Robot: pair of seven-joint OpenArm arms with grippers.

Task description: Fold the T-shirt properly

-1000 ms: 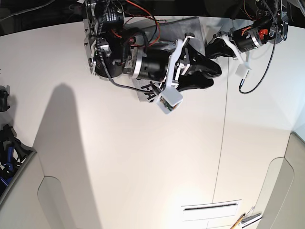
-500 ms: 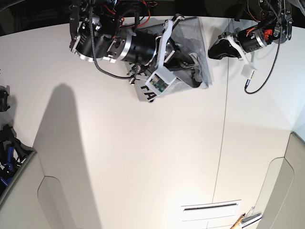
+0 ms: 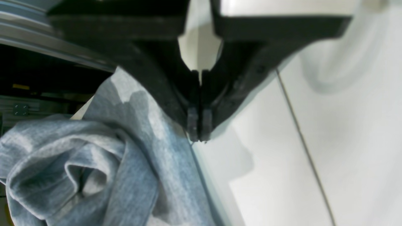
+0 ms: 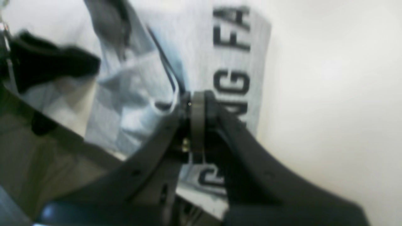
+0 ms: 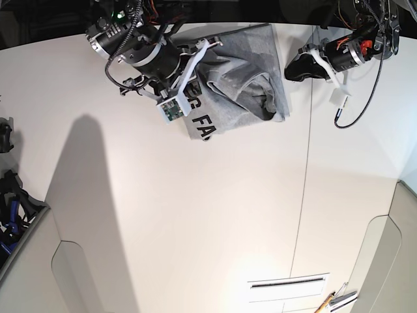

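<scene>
T-shirt (image 5: 238, 88) under right gripper (image 4: 196, 103) (jaws together), beside left gripper (image 3: 198, 125).

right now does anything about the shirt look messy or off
Yes. The T-shirt is not flat: its side nearest the left gripper is bunched into a rumpled roll, and it lies at the table's far edge.

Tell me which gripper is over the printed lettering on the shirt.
The right gripper: it is shut above the black letters on the T-shirt. The left gripper, also shut, sits beside the shirt's plain grey edge.
</scene>
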